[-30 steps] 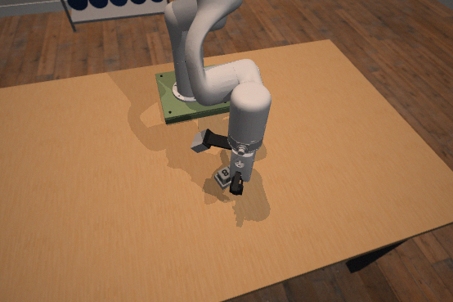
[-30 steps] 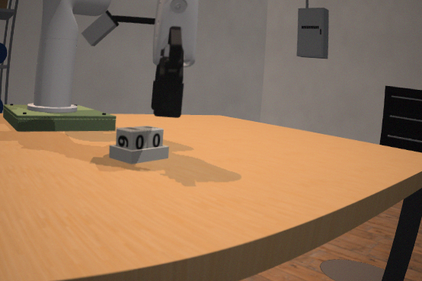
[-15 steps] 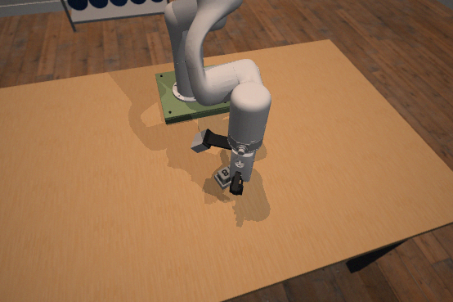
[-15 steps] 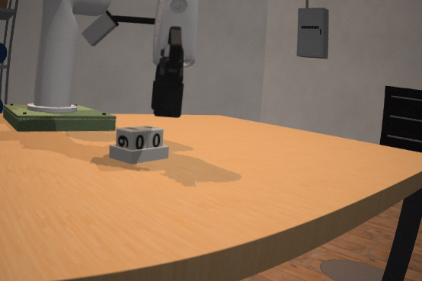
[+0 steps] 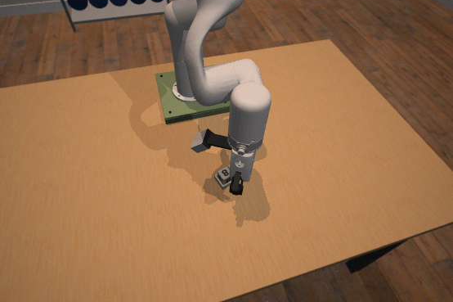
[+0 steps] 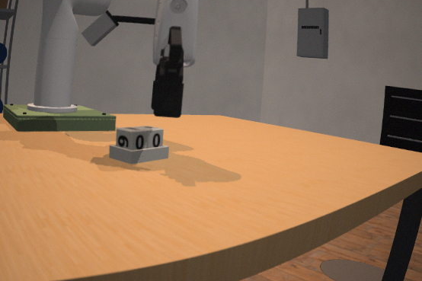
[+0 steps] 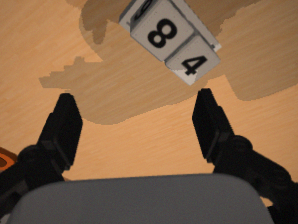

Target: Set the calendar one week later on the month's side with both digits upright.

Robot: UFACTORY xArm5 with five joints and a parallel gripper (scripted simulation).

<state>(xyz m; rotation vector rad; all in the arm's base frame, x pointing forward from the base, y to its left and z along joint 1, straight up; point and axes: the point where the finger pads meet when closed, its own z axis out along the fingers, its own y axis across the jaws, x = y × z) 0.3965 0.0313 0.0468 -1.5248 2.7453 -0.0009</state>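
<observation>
While the arm stands bolted to its green plate at the far left of the table, the work sits a little right of it: a small grey tray lying flat on the wood, with two cubes side by side in it, touching. From the exterior view the faces turned toward the room read 0 and 0, and the end face of the left cube shows a 6 or 9 lying on its side. I can't make out a month's name on any face of the tray that shows, so I can't tell which side carries the date.

Seen from the wrist, the tops of the cubes read 8 and 4. Those top digits matter, I'd judge, because each cube has to be rolled until the right numeral faces the date side upright.

Just right of and above the tray hangs the gripper, pointing straight down, well above the table and touching nothing. Its fingers are spread as wide as they go and hold nothing; only bare wood lies between them, the cubes sitting just beyond the tips. That wide spread suits a descent over one cube, though the arm looks to need shifting toward the tray first.
</observation>
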